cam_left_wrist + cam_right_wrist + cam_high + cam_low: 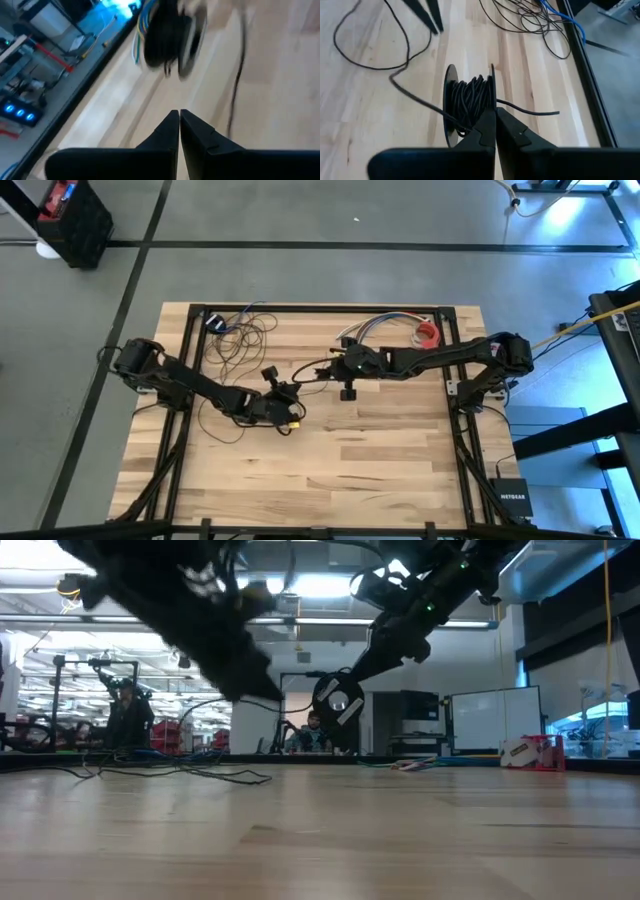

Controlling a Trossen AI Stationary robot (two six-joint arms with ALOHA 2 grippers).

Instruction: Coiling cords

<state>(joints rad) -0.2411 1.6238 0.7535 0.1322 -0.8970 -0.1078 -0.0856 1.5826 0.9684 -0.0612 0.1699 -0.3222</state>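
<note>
While part of the cord (470, 102) is already wound tight on a small black spool (451, 102), most of the job looks to lie ahead. The right hand (495, 116) is clenched on that spool, holding it above the middle of the wooden surface (330, 470), and a free strand runs off the winding on either side. Close by, the left hand (285, 417) hangs over the boards with its fingers pressed together; whether a strand is pinched between them cannot be told. A long run of dark cord (215, 420) curls loose on the surface beside that arm. Farther back, near the far-left corner, a tangle of unwound loops (240, 335) waits, and by this reading it is the bulk of what is left. Beyond the right arm, at the far edge, lie a bundle of multicoloured wires (375, 328) and a red and white roll (428, 332). The tangled loops seem the likeliest snag as cord is drawn in.
</note>
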